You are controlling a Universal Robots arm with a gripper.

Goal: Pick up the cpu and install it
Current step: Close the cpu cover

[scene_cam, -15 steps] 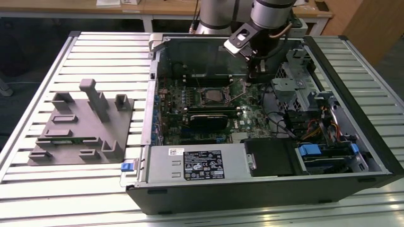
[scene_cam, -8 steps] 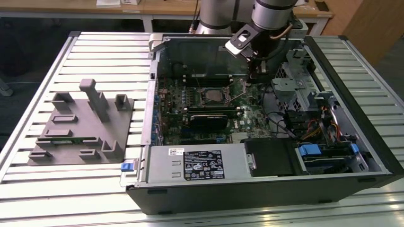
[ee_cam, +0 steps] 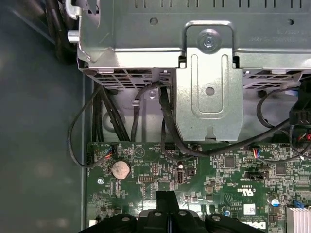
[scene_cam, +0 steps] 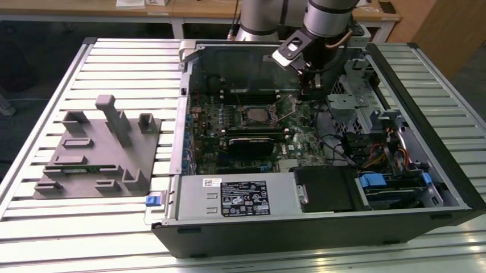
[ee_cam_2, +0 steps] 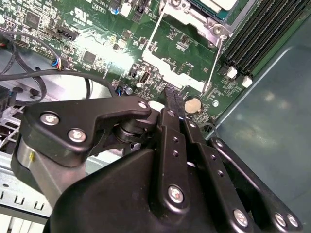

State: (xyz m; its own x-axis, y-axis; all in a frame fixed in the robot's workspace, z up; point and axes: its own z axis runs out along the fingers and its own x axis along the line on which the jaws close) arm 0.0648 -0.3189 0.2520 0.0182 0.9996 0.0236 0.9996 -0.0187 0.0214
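Note:
My gripper hangs inside the open computer case, just to the exterior view's right of the cpu socket. In both wrist views its black fingers are pressed together with nothing visible between them, tips low over the green motherboard beside a coin battery. A pale flat chip that looks like the cpu lies inside the socket's metal frame. Thin wire levers run alongside that frame.
A grey fixture with upright posts lies on the slatted table at the exterior view's left, a thin green strip on it. A white-labelled silver-grey box sits at the case front. A metal drive cage and loose black cables crowd the gripper.

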